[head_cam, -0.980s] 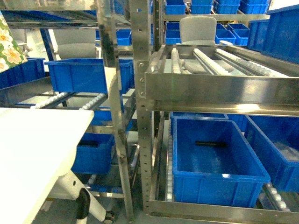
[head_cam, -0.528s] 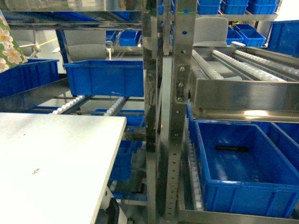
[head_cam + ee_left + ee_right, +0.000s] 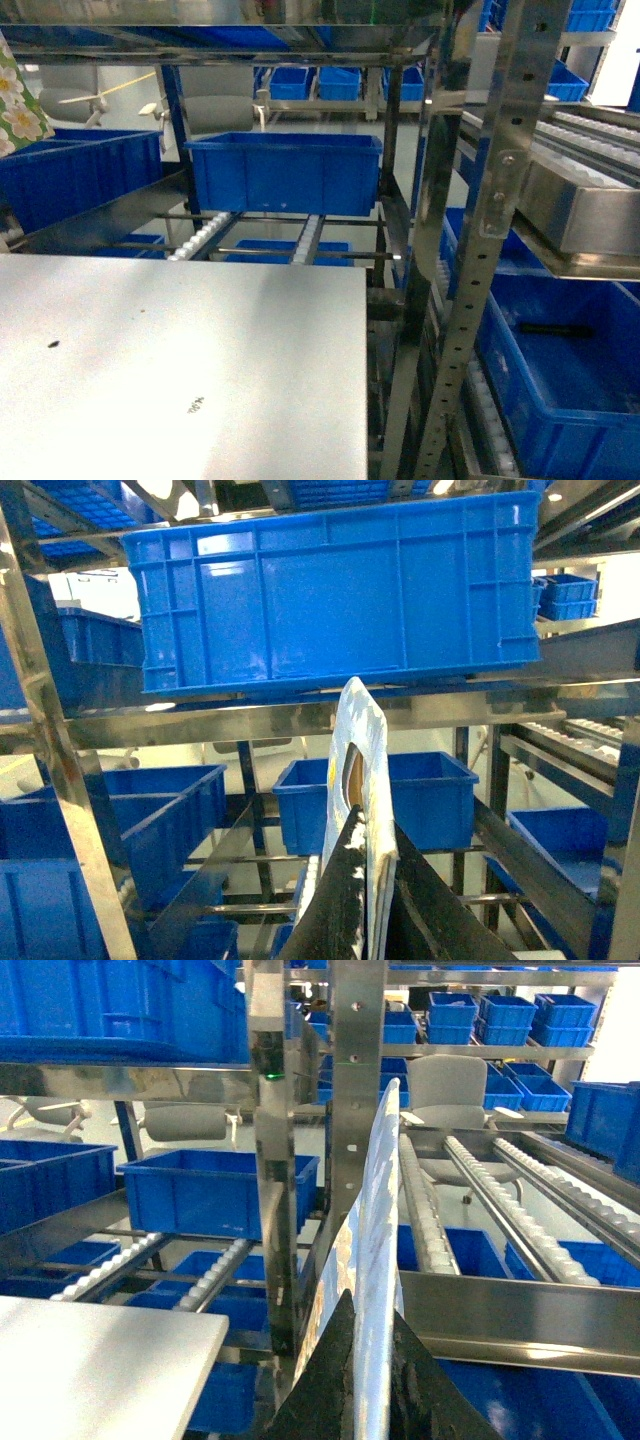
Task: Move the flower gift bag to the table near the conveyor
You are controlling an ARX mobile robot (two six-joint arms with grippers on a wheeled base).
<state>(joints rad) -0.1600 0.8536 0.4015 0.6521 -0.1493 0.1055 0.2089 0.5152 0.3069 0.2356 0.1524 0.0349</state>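
Observation:
The flower gift bag (image 3: pixel 365 730) stands edge-on in the left wrist view, pale with a die-cut handle hole. My left gripper (image 3: pixel 368 825) is shut on its lower part. A flowered corner of the bag (image 3: pixel 14 100) shows at the head view's upper left edge. My right gripper (image 3: pixel 365 1310) is shut on a thin glossy sheet (image 3: pixel 378 1180) seen edge-on; its print cannot be made out. The white-grey table (image 3: pixel 180 360) fills the lower left of the head view. The steel conveyor (image 3: pixel 590 215) with its roller tracks (image 3: pixel 470 1180) stands to the table's right.
Steel uprights (image 3: pixel 490 250) rise just right of the table's edge. A blue bin (image 3: pixel 285 170) sits on rollers behind the table, and another blue bin (image 3: pixel 570 380) lies under the conveyor. A large blue bin (image 3: pixel 330 590) sits on a steel rack beyond the left gripper.
The head view has swung left: the table now fills far more of the frame, and the steel uprights and conveyor have slid right. The flowered corner stays at the upper left.

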